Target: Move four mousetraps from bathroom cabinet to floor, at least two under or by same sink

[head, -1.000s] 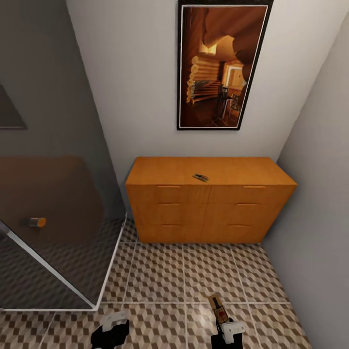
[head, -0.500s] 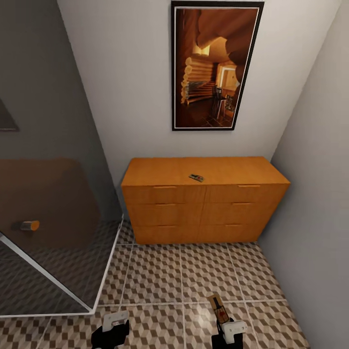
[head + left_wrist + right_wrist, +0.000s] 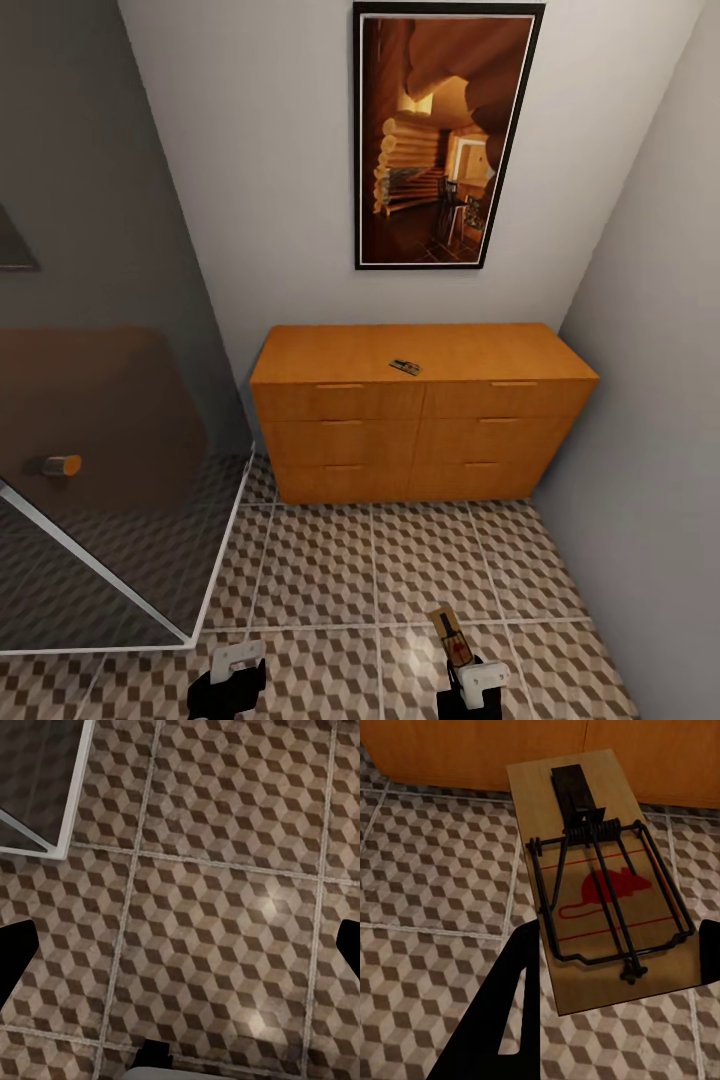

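Mousetraps are in two places: one (image 3: 600, 881) is clamped between the fingers of our right gripper (image 3: 470, 672) above the bathroom floor (image 3: 330, 570), and another mousetrap (image 3: 405, 366) lies on top of the cabinet (image 3: 420, 435). We read no writing, only a red mouse figure, which the right wrist view shows clearly. Our left gripper (image 3: 232, 668) is spread open and empty over the tiles. Since half a second ago nothing has changed.

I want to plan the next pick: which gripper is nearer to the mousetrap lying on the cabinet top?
Right, slightly. The right gripper, already holding another mousetrap, is almost straight in front of the mousetrap on the cabinet; the left gripper sits further to the left.
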Available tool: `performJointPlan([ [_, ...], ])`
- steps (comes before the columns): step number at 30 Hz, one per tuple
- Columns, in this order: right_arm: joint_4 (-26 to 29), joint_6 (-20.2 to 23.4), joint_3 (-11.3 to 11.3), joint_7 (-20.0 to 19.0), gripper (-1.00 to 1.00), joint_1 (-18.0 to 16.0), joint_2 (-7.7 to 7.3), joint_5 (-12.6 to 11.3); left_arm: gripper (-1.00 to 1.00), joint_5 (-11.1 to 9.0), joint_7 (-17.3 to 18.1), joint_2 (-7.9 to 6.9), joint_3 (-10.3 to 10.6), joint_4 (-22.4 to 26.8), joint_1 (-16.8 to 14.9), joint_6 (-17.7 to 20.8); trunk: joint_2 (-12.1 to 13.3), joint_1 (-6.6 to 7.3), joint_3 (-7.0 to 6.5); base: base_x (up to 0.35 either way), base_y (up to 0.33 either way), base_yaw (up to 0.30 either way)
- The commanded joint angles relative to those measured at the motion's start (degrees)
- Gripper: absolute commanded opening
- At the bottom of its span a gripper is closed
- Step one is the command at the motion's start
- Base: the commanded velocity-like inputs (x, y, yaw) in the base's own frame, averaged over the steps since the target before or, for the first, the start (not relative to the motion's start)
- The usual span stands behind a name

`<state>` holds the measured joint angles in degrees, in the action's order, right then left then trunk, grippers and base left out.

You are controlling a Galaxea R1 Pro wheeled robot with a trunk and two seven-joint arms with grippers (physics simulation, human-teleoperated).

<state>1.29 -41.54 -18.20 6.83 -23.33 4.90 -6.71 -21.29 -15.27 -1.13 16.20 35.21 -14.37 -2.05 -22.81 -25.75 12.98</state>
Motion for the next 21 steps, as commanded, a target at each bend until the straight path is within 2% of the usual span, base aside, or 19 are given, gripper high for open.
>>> performJointPlan([
  [1, -0.06, -0.21, -0.52, 0.05, -1.0, -0.05, 0.02, -0.68, 1.0, -0.6, -0.46, -0.09, 0.49, 0.03, -0.05, -0.22, -0.11, -0.03, 0.11, 0.0, 0.0, 0.0],
  [15, -0.06, -0.21, -0.52, 0.04, -1.0, -0.05, 0.02, -0.68, 1.0, -0.6, -0.46, -0.1, 0.49, 0.03, -0.05, -0.23, -0.11, -0.03, 0.11, 0.001, -0.001, 0.0],
  [21, -0.06, -0.21, -0.52, 0.06, -1.0, -0.05, 0.02, -0.68, 1.0, -0.6, -0.46, -0.1, 0.5, 0.03, -0.05, -0.23, -0.11, -0.03, 0.11, 0.076, -0.111, 0.0],
])
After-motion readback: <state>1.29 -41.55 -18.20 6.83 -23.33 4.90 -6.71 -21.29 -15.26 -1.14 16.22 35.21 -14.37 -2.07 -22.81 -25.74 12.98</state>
